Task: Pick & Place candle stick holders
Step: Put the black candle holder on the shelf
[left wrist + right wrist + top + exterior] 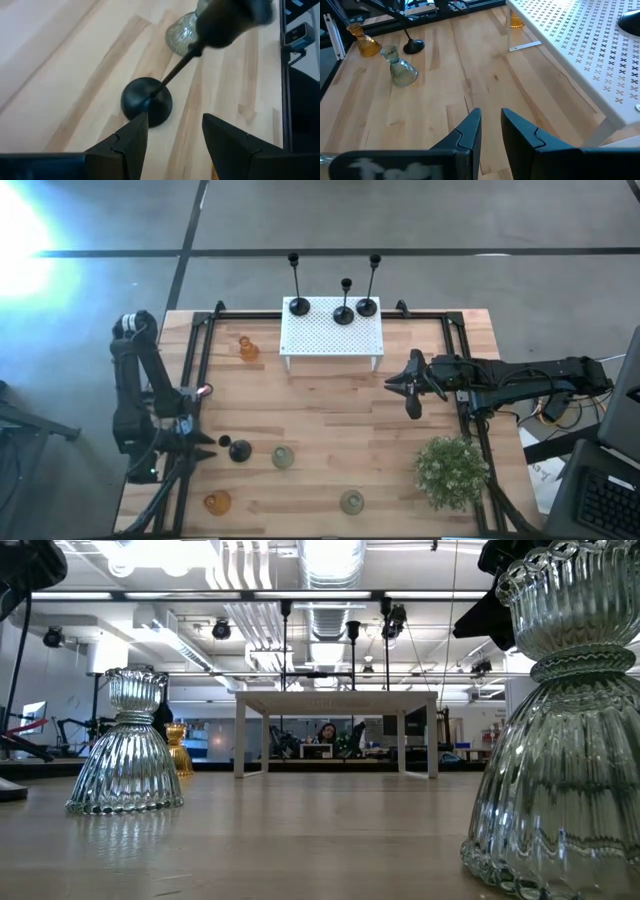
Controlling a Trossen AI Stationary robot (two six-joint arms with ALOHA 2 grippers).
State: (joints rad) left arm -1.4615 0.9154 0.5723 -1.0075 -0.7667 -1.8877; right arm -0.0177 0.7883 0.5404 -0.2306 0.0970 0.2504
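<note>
Three black holders (343, 313) stand on the far white rack (333, 335); a fourth (239, 450) stands by the open left gripper (207, 441). Two amber (248, 349) and two green holders (283, 457) sit on the table (330, 430). The right gripper (410, 385) hovers slightly parted, empty.

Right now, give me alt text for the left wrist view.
The left gripper, fingers open, hovers just short of a black candle stick holder standing on the wooden table. A pale green glass holder sits beyond it.
</note>
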